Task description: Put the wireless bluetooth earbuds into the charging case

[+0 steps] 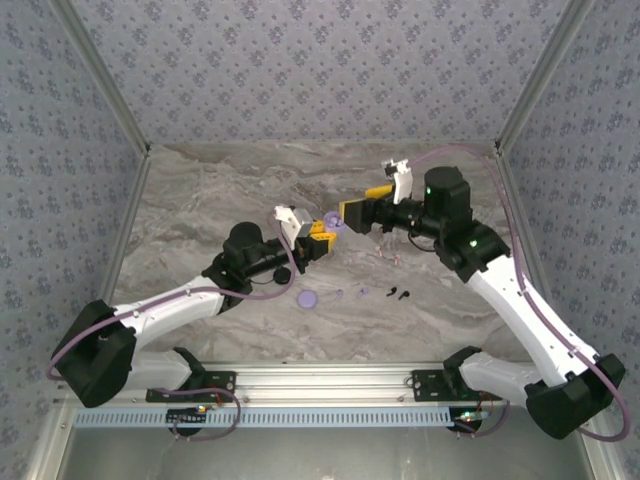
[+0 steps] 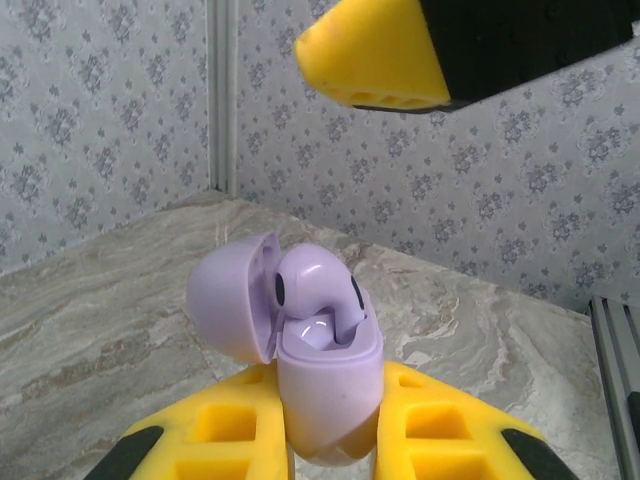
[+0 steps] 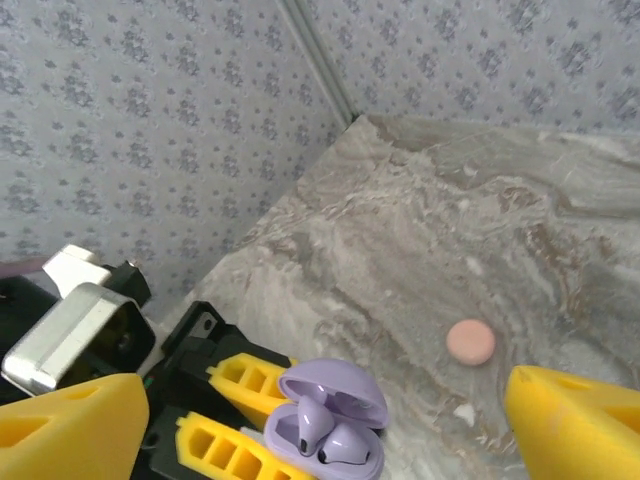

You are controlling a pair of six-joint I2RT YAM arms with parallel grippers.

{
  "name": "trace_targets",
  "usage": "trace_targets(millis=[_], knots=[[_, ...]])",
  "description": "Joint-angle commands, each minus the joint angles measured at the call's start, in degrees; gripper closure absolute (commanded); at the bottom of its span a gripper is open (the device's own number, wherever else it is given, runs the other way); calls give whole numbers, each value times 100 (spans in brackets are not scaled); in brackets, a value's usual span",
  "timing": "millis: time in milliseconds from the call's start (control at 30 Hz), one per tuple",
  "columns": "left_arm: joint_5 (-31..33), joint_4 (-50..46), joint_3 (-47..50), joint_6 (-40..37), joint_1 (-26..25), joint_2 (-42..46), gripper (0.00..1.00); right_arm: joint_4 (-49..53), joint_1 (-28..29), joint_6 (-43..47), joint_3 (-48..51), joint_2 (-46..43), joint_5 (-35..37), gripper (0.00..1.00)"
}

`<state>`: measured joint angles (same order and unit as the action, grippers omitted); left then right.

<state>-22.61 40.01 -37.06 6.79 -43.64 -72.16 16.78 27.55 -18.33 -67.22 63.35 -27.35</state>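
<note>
In the left wrist view a pale purple earbud (image 2: 315, 285) stands in the charging case (image 2: 330, 390) with its long axis upright. Its rounded head is at 12 o'clock and its stem goes down into the well toward 6. It is glossy, with a small dark oval on the side that faces 9 o'clock.

The case is the same pale purple, smooth and rounded, mouth up. Its lid (image 2: 230, 300) hangs open toward 9 o'clock, and a second earbud sits in the case beside the first.

The left pincer (image 2: 330, 430) pinches the case between its yellow fingers, one on each side.

In the right wrist view the right pincer (image 3: 325, 395) is spread wide, its fingers well apart on either side of the case and touching nothing.

From above, the case sits near the middle of the marbled surface (image 1: 200, 190), between the two pincers. Two black earbuds (image 1: 398, 293) lie on the surface at 5 o'clock from it, and a purple disc (image 1: 307, 298) lies at 7 o'clock. A pink disc (image 3: 470, 341) lies farther off.
</note>
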Motion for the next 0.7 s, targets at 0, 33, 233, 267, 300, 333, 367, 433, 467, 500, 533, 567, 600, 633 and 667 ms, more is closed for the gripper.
trace_targets(millis=[0,33,233,267,300,333,367,433,467,500,533,567,600,633,667], knots=[[-290,455,-310,-313,-48,228,100,973,-270,156,-542,121,-1083,1],[-321,468,-352,-355,-48,246,100,979,-314,143,-597,133,-1275,0],[-556,777,-609,-583,-48,281,100,1732,-356,679,-1390,176,-1195,0],[-597,807,-678,-611,-48,290,100,1955,-385,750,-1575,205,-1153,0],[-627,830,-746,-646,-48,290,100,2107,-411,797,-1753,252,-1160,0],[-658,848,-811,-676,-48,290,100,2221,-433,834,-1944,306,-1183,0],[-680,871,-866,-695,-48,293,100,2331,-439,856,-2087,353,-1178,0],[-709,954,-950,-722,-44,282,100,2535,-436,860,-2348,459,-1167,0],[-710,996,-988,-731,-48,273,100,2592,-439,837,-2430,495,-1173,0],[-712,1021,-1012,-743,-48,266,100,2642,-437,817,-2501,527,-1199,0],[-712,1034,-1039,-740,-48,261,100,2675,-435,796,-2571,546,-1247,0],[-710,1038,-1065,-761,-48,255,100,2698,-428,787,-2615,563,-1279,0],[-718,1059,-1088,-765,-48,239,100,2740,-413,795,-2661,566,-1283,0],[-725,1089,-1100,-755,-48,229,100,2781,-408,820,-2697,564,-1234,0],[-728,1126,-1102,-740,-48,214,100,2819,-408,831,-2707,564,-1191,0]])
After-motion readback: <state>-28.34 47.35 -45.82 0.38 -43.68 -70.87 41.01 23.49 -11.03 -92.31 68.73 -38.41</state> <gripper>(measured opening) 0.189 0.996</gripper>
